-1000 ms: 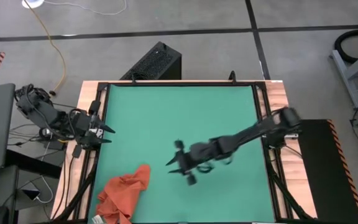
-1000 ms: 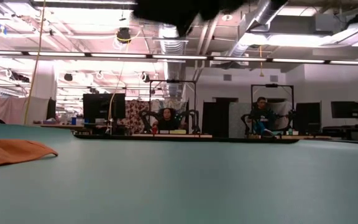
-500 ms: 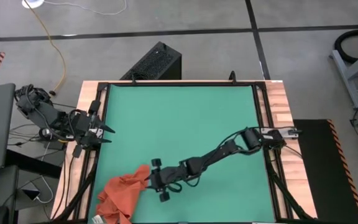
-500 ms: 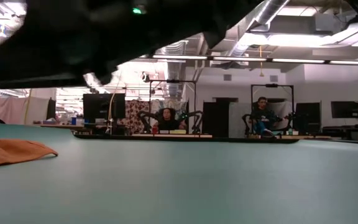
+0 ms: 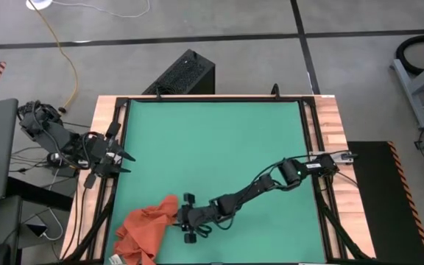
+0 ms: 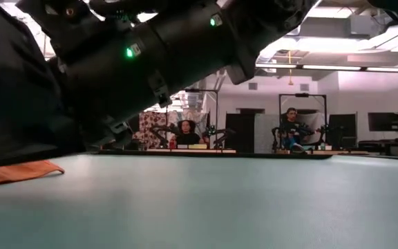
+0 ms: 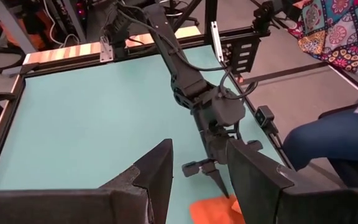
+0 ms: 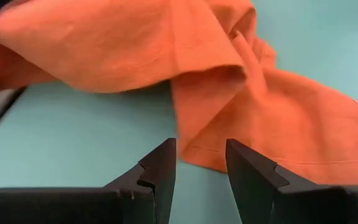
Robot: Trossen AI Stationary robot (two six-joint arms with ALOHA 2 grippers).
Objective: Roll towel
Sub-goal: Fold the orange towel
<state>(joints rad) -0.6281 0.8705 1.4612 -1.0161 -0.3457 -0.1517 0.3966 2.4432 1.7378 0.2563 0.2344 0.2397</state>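
Soft orange-red cloth towel [image 5: 144, 228], matt, fine woven texture, crumpled into loose folds w/ a stitched hem along one edge. It lies on a green mat [image 5: 219, 147], smooth, matt, rubbery-looking, covering most of the counter [image 5: 330, 118], whose bare edges show light wood w/ visible grain. Black metal rails frame the mat. Right pincer [image 8: 201, 158]: fingers of dark matt plastic, faceted, slightly grainy. Left pincer [image 7: 199, 163]: same dark matt plastic. Arms are dark, semi-matt, w/ thin black cables. Floor around is grey concrete, dull, w/ dark seams
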